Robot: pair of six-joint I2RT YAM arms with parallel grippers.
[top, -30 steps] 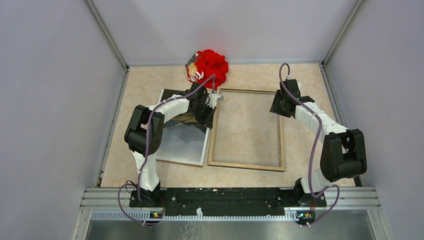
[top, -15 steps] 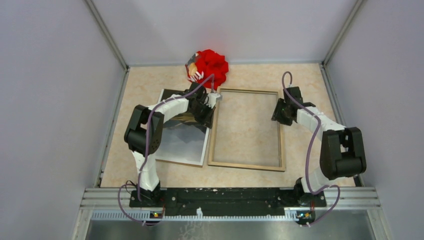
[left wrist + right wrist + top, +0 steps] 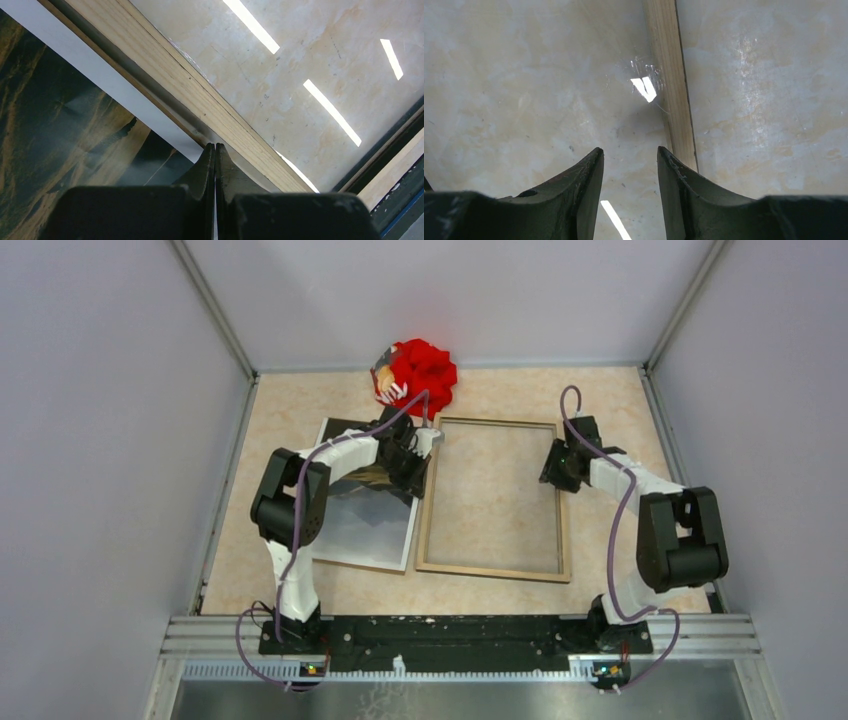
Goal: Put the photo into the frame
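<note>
The photo (image 3: 365,525) lies face up on the table, left of the frame (image 3: 490,571), which lies with its wood-coloured side up. My left gripper (image 3: 420,455) is shut, with nothing visible between its jaws. In the left wrist view its tips (image 3: 215,146) rest at the white edge of the photo (image 3: 65,135), right beside the frame's left rail (image 3: 200,95). My right gripper (image 3: 557,465) is open over the frame's right rail (image 3: 671,75). One of its fingers (image 3: 679,190) is above that rail and the other is above the table inside the frame; it holds nothing.
A red cloth bundle (image 3: 420,373) sits at the back of the table, just behind the photo and the frame's far left corner. Grey walls close in the table on three sides. Bare table shows inside the frame and to its right.
My right gripper has drawn back towards me and to the left, down to the frame's right rail. The left arm, photo and frame have not moved.
</note>
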